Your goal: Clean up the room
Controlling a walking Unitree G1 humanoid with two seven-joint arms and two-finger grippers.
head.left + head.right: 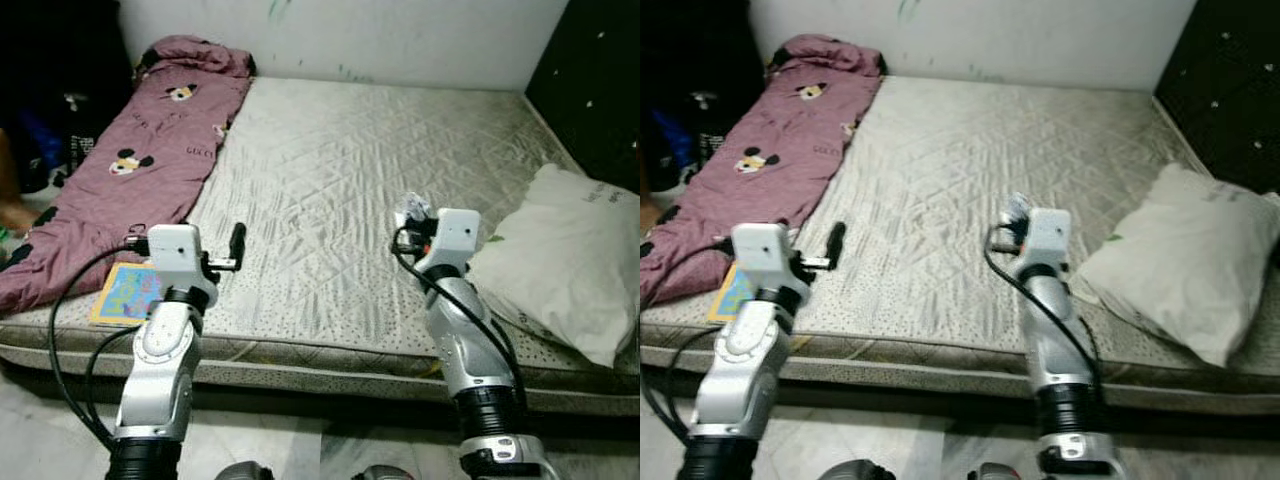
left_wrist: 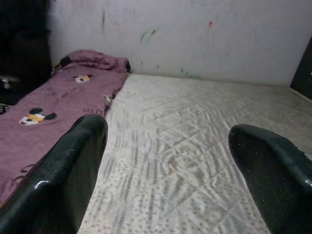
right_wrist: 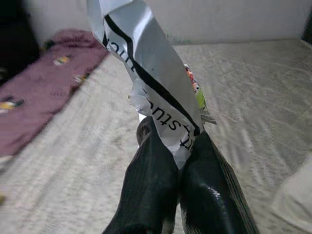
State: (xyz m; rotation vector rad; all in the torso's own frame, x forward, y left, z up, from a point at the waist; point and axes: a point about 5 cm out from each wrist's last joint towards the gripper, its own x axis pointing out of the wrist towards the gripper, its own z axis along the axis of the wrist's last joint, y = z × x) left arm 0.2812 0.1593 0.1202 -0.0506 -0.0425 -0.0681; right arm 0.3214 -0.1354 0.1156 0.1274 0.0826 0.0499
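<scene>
the right gripper (image 3: 178, 161) has its two black fingers pressed together on a crumpled white wrapper (image 3: 146, 73) with black print, and it holds this wrapper up above the front part of the mattress (image 1: 350, 170). the left gripper (image 2: 170, 161) has its fingers wide apart, with nothing between them, over the front left part of the mattress. a purple blanket (image 1: 140, 160) lies along the left side, a colourful book (image 1: 125, 295) at the front left corner, and a white pillow (image 1: 570, 255) on the right.
</scene>
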